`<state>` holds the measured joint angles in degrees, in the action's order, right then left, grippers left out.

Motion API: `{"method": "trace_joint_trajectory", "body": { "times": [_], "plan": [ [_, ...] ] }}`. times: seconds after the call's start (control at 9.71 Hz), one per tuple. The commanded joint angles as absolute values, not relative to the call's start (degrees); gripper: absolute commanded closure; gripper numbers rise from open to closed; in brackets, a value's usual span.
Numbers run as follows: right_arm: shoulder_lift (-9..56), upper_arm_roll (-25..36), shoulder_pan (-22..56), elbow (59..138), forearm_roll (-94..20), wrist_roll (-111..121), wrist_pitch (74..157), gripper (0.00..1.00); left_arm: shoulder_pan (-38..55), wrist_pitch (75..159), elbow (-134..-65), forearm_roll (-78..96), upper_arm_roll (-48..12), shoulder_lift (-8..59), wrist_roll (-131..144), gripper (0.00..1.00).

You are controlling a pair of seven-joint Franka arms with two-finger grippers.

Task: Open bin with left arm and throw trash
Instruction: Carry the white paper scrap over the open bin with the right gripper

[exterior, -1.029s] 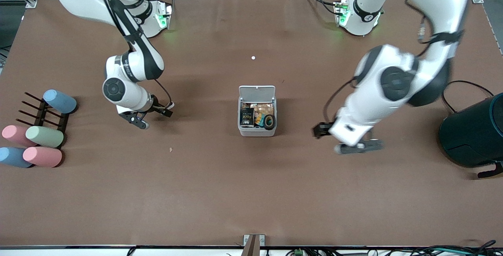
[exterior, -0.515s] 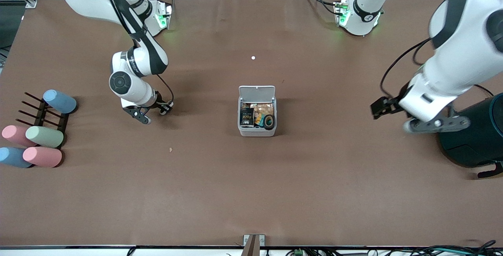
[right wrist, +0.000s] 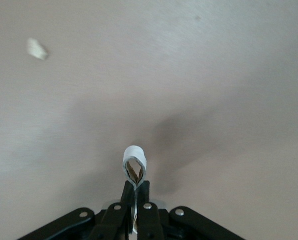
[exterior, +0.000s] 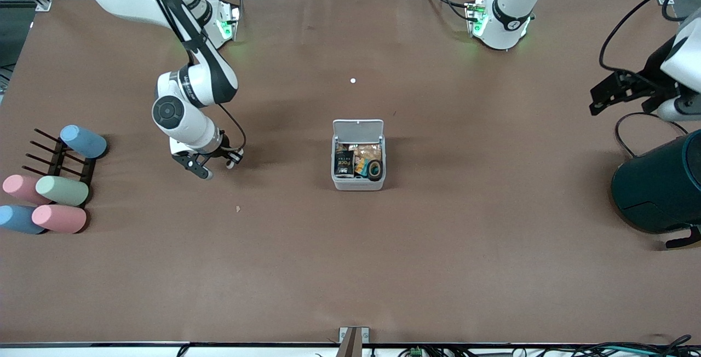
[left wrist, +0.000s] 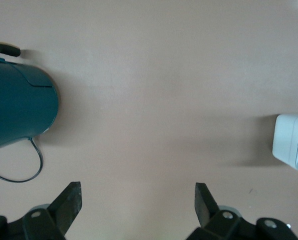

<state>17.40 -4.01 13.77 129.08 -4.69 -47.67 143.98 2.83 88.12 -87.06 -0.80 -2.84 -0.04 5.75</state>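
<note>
The white bin (exterior: 358, 183) stands mid-table with its lid (exterior: 358, 127) open and upright. Inside lie a black wrapper packet (exterior: 344, 163), a dark tape ring (exterior: 375, 169) and other scraps. The bin's corner also shows in the left wrist view (left wrist: 288, 142). My left gripper (exterior: 674, 109) is open and empty (left wrist: 138, 192), up in the air at the left arm's end of the table, by the teal container. My right gripper (exterior: 198, 171) hangs low over bare table toward the right arm's end. It is shut (right wrist: 136, 186) on a pale band loop (right wrist: 135, 159).
A large dark teal round container (exterior: 657, 182) lies at the left arm's end; it also shows in the left wrist view (left wrist: 19, 102). Pastel cylinders (exterior: 60, 190) and a black rack (exterior: 57, 157) sit at the right arm's end. A small scrap (exterior: 238, 209) lies on the table.
My left arm has swung up and away from beside the bin to the left arm's end of the table. My right gripper has shifted only slightly.
</note>
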Motion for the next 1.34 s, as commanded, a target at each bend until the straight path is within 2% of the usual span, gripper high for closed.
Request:
{"method": "trace_joint_trajectory", "body": {
  "times": [0.0,0.1,0.21,0.41,0.51,0.72,1.24],
  "plan": [
    [16.4,-4.1,15.3,116.9,-4.8,-51.7,131.7,1.00,4.0,90.4,-91.4,-0.3,-1.7,-3.1,3.3,0.00],
    [16.8,-4.1,17.0,107.6,-5.4,-52.4,124.0,1.00,4.0,90.6,-91.2,-0.4,-1.6,-3.1,3.4,0.00],
    [18.3,-4.0,19.5,101.1,-7.1,-52.4,121.3,1.00,4.0,90.6,-91.1,-0.4,-1.1,-3.2,2.6,0.00],
    [21.5,-4.0,24.7,93.5,-7.4,-52.8,121.7,1.00,2.9,89.7,-87.7,-0.2,-0.8,-0.6,2.5,0.00],
    [23.7,-4.0,28.9,91.9,-5.2,-52.6,122.8,1.00,2.9,89.6,-86.5,0.1,-0.8,0.3,2.5,0.00],
    [28.6,-3.9,33.8,91.1,-0.5,-52.6,131.5,1.00,3.2,89.6,-86.2,0.2,-0.9,0.6,3.3,0.00],
    [30.7,-4.0,36.8,89.8,-1.4,-49.7,131.0,1.00,2.9,89.7,-86.1,-0.2,-0.8,0.7,2.6,0.00]
  ]
}}
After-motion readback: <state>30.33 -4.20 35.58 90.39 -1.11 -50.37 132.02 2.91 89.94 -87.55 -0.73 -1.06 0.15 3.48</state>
